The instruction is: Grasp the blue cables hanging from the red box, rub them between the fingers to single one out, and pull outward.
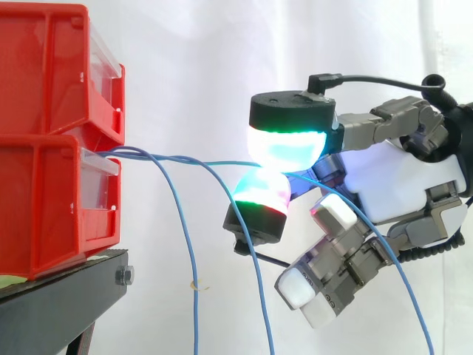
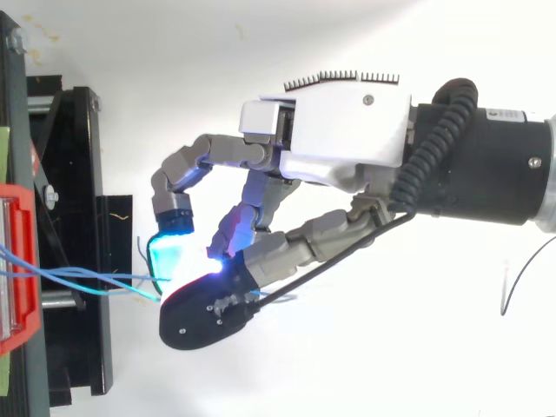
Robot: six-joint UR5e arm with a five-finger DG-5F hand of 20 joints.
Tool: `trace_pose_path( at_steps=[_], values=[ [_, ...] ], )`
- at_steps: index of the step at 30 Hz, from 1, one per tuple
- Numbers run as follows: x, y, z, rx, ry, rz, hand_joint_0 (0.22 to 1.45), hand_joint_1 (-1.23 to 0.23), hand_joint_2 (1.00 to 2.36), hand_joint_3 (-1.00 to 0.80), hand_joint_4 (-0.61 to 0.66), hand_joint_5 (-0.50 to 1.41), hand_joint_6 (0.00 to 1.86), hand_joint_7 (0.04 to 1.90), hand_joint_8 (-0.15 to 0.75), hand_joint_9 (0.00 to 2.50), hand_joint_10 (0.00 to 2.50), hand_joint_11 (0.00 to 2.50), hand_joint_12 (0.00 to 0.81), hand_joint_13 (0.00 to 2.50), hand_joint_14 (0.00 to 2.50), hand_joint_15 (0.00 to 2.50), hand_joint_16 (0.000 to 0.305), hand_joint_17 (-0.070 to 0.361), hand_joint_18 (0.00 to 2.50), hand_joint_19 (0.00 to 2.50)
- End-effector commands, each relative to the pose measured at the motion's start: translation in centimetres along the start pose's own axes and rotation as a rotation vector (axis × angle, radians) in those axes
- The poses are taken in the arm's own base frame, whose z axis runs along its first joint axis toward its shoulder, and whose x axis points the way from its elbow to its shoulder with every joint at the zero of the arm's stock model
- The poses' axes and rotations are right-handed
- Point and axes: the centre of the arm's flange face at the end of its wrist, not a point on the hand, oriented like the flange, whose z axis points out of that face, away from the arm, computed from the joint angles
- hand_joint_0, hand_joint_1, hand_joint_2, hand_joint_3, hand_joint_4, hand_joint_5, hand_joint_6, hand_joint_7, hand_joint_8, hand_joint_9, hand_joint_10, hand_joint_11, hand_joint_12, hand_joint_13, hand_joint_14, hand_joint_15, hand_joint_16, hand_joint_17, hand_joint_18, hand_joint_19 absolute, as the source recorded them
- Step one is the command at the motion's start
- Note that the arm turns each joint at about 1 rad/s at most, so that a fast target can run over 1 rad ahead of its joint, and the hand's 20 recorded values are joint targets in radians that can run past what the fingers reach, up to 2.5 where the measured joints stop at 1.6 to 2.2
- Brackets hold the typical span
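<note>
Several thin blue cables (image 1: 181, 158) come out at the clear front of the lower of two stacked red plastic bins (image 1: 44, 200) in the side view. They run level toward the hand (image 1: 403, 181), where two glowing fingertips (image 1: 287, 148), one above and one below, are closed together on them in a pinch. The rest of the fingers are curled underneath and hold nothing. Two strands sag away before reaching the pinch, and another drops off beyond it to the right. All of them are cut off by the bottom edge, and how many strands lie between the pads cannot be made out. The bins stand on a black metal stand (image 1: 59, 296), cut by the left edge, with a white curtain (image 1: 199, 66) behind. From the top view, the cables (image 2: 87, 276) leave the red bin (image 2: 19, 334) and reach a cyan-lit pad (image 2: 174, 252) of the hand (image 2: 347, 130). The black back of the opposing fingertip covers the contact itself.
</note>
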Motion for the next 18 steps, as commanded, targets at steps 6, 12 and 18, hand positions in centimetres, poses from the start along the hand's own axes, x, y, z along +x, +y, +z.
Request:
trace_pose_path(
  at_steps=[6, 12, 18],
  values=[
    [0.0, 0.2, -0.3, 0.012, 0.005, -0.024, 0.6, -0.86, 1.02, -0.03, -0.02, -0.02, 0.81, 1.23, 0.371, 1.46, 0.01, 0.24, 0.428, 1.0, 0.01, 0.21, 0.043, 0.098, 0.85, 0.16],
    [-0.1, 1.8, -1.4, -0.004, 0.002, -0.083, 0.6, -0.85, 1.02, -0.04, -0.02, -0.02, 0.8, 1.24, 0.362, 1.37, 0.01, 0.21, 0.439, 0.98, 0.01, 0.22, 0.046, 0.103, 0.84, 0.16],
    [-0.4, 2.6, -1.9, -0.008, -0.001, -0.175, 0.6, -0.82, 1.01, -0.06, -0.04, -0.02, 0.8, 1.23, 0.333, 1.25, 0.01, 0.18, 0.439, 0.9, 0.01, 0.23, 0.048, 0.108, 0.82, 0.19]
  ],
)
